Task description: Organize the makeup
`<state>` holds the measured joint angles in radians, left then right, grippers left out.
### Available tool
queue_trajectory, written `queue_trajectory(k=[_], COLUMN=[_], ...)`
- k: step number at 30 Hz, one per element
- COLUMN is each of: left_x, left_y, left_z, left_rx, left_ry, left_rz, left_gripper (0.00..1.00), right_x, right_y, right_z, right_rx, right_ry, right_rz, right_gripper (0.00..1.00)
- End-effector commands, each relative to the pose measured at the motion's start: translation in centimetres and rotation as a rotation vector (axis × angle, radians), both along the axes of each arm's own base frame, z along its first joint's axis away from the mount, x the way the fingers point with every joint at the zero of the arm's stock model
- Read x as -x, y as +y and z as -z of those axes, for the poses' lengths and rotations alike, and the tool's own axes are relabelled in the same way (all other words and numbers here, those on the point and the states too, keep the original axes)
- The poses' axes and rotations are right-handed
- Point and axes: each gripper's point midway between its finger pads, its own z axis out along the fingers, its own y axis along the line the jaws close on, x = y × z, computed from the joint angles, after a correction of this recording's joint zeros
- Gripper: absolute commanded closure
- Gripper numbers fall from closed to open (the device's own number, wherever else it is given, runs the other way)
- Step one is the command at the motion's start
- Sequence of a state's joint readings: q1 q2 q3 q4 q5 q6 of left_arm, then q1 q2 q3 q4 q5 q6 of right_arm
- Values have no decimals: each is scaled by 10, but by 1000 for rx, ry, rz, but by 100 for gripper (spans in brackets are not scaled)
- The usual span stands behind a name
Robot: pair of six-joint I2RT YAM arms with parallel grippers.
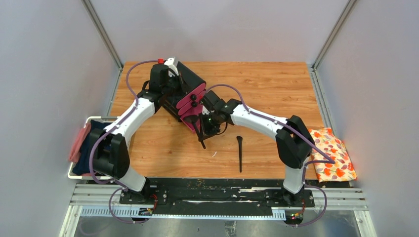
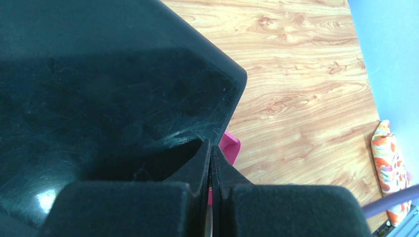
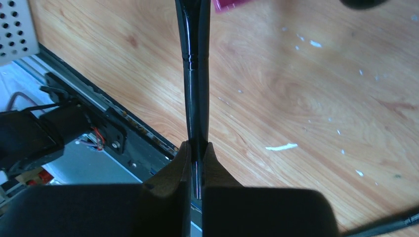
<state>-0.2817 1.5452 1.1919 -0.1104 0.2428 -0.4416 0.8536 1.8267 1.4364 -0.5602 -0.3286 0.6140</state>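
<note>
Closest to you, a loose black brush (image 1: pixel 240 154) lies flat on the wooden table (image 1: pixel 276 84). It is a little to the right of your right gripper (image 3: pixel 196 148) and does not touch it. Your right gripper is squeezed tight on a second black brush (image 3: pixel 195 74). The thin handle sits between the two fingers and sticks straight out past their tips. Small white bits (image 3: pixel 281 146) lie on the wood just right of that handle. Well off to the right of this gripper, an orange flowery cloth (image 1: pixel 333 154) lies at the table's edge. Farther back, just past your right gripper, stands the black box (image 1: pixel 190 76) with its pink drawers (image 1: pixel 191 96) facing that gripper. Your left gripper (image 2: pixel 211 145) is at the top of the box. Its two fingers are pressed together and their tips are right up against the box's edge.
</note>
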Motion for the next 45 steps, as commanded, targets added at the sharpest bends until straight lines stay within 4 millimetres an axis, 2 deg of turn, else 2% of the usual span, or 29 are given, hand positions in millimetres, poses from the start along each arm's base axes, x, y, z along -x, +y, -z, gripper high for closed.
queue_trajectory(k=[1,8,18,22,31,40,45], left_x=[29,30,30,31,30,31,32], left_y=[14,15,13,12,11,8,9], left_z=[55,53,48,47,45,50,53], left_rx=[-74,-76,-59,-56,-48,-32,-39], left_ry=[192,184,173,168,158,168,170], left_rz=[-7,-10,-3,-2,-1,9,9], left_gripper=[100,100,100,100,100,100,100], right_x=[-11,-27,-23,-29,-66,-98,-114], right_y=[15,1,-42,-51,-34,-19,-13], right_z=[-13,-11,8,11,0,8,10], right_rx=[-70,75,294,339,329,269,239], right_ry=[51,85,110,110,91,146,122], right_rz=[-3,28,25,20,31,89,127], right_gripper=[100,100,100,100,100,100,100])
